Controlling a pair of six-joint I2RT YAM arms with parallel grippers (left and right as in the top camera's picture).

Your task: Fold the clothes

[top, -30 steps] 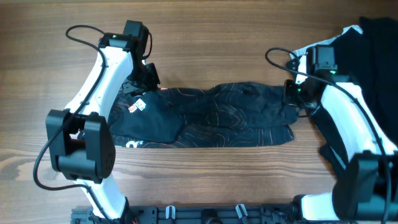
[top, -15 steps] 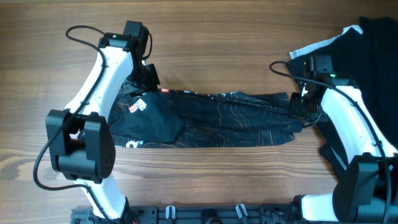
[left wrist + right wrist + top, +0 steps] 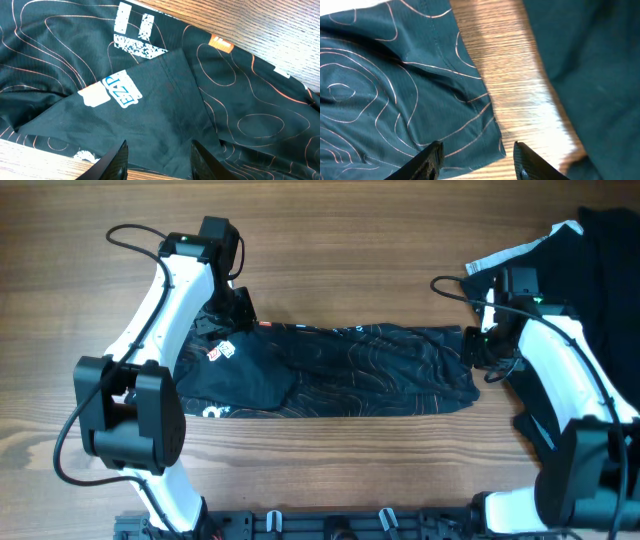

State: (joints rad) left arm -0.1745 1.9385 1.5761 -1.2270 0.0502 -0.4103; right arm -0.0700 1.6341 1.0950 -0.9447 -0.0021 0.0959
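clothes [image 3: 340, 370]: black jersey with thin orange-red contour lines, folded into a long band, flat across the middle of the wooden table [image 3: 350, 240], wider at the left end, narrower at the right. on the left end, a white patch [image 3: 112, 90] with blue letters, readable roughly as "ezp", lying askew beside a folded edge. above it, large white lettering [image 3: 135, 32], blocky and speckled, only partly showing and not legible. further along the upper edge, a small orange tab [image 3: 220, 43], print too small to read.

left gripper [image 3: 160, 160]: low over the left end of the band, near its far edge, fingers parted with a clear gap, nothing between them, cloth just beneath.

right gripper [image 3: 472, 160]: at the right end, above the corner of the band where it meets bare wood, fingers spread apart, gripping nothing.

beyond the right arm, at the table's far right corner, a second dark garment [image 3: 605, 250] with a pale edge, apart from the folded band.
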